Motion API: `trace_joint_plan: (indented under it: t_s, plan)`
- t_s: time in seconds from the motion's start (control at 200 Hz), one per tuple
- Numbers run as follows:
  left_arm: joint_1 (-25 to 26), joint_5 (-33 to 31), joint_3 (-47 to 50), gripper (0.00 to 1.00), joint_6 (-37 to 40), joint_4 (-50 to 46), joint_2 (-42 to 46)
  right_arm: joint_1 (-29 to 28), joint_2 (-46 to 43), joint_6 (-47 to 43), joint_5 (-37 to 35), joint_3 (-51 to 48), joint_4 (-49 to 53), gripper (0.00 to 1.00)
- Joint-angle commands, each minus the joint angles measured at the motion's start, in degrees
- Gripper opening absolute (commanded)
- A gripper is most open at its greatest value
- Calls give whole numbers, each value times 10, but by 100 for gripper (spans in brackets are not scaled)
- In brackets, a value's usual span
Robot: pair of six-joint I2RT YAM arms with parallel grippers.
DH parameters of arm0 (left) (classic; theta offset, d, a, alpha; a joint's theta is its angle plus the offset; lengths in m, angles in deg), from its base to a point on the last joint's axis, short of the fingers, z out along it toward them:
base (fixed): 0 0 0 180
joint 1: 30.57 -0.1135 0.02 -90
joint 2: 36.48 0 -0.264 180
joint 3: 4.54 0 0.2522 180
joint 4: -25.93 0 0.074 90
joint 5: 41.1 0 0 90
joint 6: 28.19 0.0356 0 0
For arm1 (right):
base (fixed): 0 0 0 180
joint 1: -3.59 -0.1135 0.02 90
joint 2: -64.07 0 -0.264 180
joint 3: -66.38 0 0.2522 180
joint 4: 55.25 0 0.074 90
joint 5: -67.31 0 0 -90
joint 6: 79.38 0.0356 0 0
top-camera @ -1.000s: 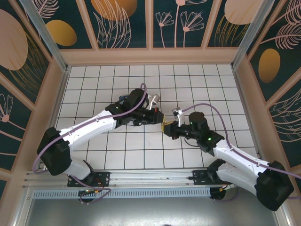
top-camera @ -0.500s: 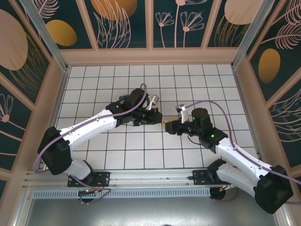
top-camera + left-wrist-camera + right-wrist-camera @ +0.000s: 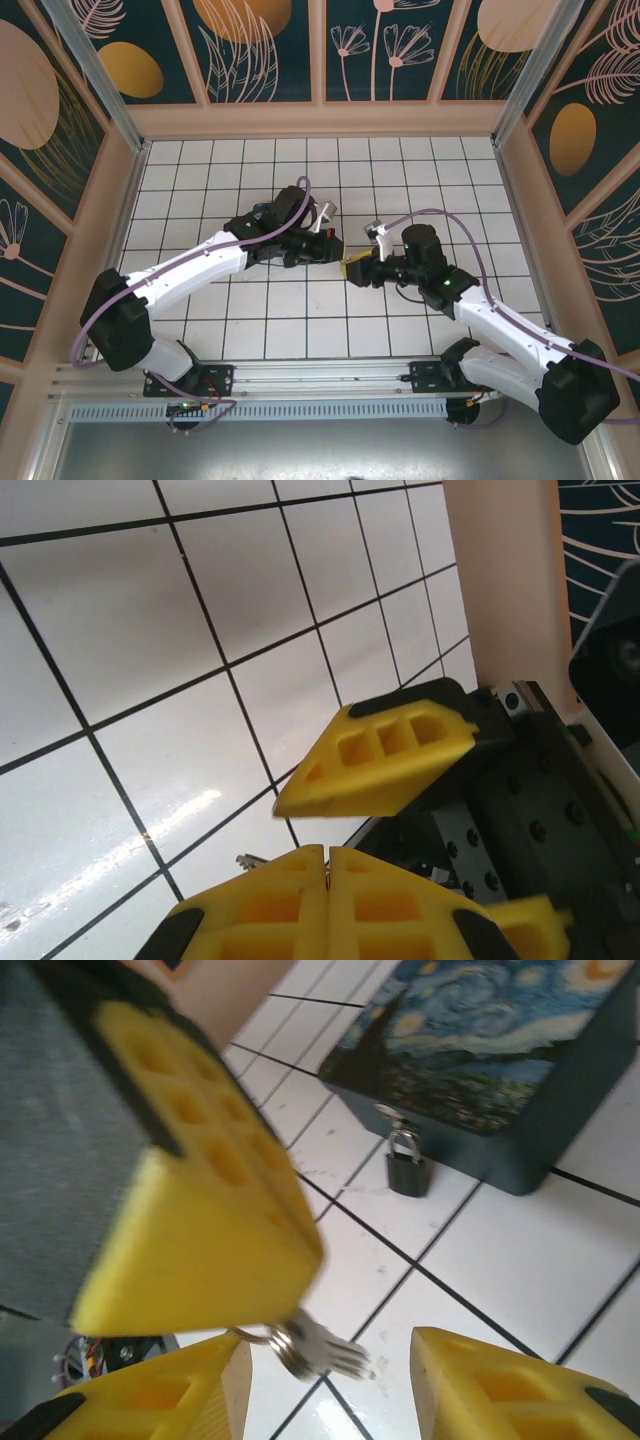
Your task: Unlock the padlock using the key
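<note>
While the overhead view just has the two arms meeting tip to tip over the white tiled floor [image 3: 200, 170], with the left gripper [image 3: 337, 254] and right gripper [image 3: 353, 270] almost touching, the wrist cams are where the detail is.

Right wrist cam: the small grey metal key bunch on a ring [image 3: 312, 1348] pokes out from under the left gripper's yellow fingers, which are pinched tight on it. The right gripper's own two pads sit apart, one on each side of the key bunch, with visible gaps, so it's parted and holding nothing. Behind that there's the blue-and-yellow swirl-painted box [image 3: 480, 1050] sitting on the tiles, and the tiny dark metal padlock [image 3: 406, 1172] hangs by its thin silvery U-shackle from the hasp on the box's front. It looks closed, but it's a bit blurry. The box lid is down, so I can't tell what's inside.

Left wrist cam: no box or padlock here, just its own fingers pressed flat together at the bottom, a sliver of metal at their tip, and one yellow fingertip [image 3: 385, 755] of the right gripper just above.
</note>
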Motion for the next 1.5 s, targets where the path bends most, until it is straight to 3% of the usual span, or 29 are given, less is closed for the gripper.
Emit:
trace_joint_plan:
  t_s: [0.0,0.105,0.25,0.375,0.53,0.841,1.146,1.301,1.491]
  plan:
    - [-3,31,1,0,-15,23,-10,-6,-19,-28,32,9,-55,47]
    - [-10,47,11,0,-25,35,-8,-7,-31,-39,18,0,-62,46]
    - [-10,52,10,0,-24,33,-8,-5,-13,-43,31,5,-64,31]
    - [-11,50,9,0,-28,34,-7,-6,2,-43,46,10,-64,29]
    - [-11,53,13,0,-29,35,-4,-7,-1,-45,49,8,-60,18]
    - [-13,63,18,0,-39,53,-5,-8,-3,-39,59,-2,-65,27]
    - [-18,81,37,0,-62,88,3,-12,-4,-40,81,-7,-67,3]
    - [-20,88,42,0,-79,105,0,-16,-8,-24,79,-15,-78,0]
    - [-53,50,47,57,-102,102,5,-1,-12,72,74,-33,-117,0]
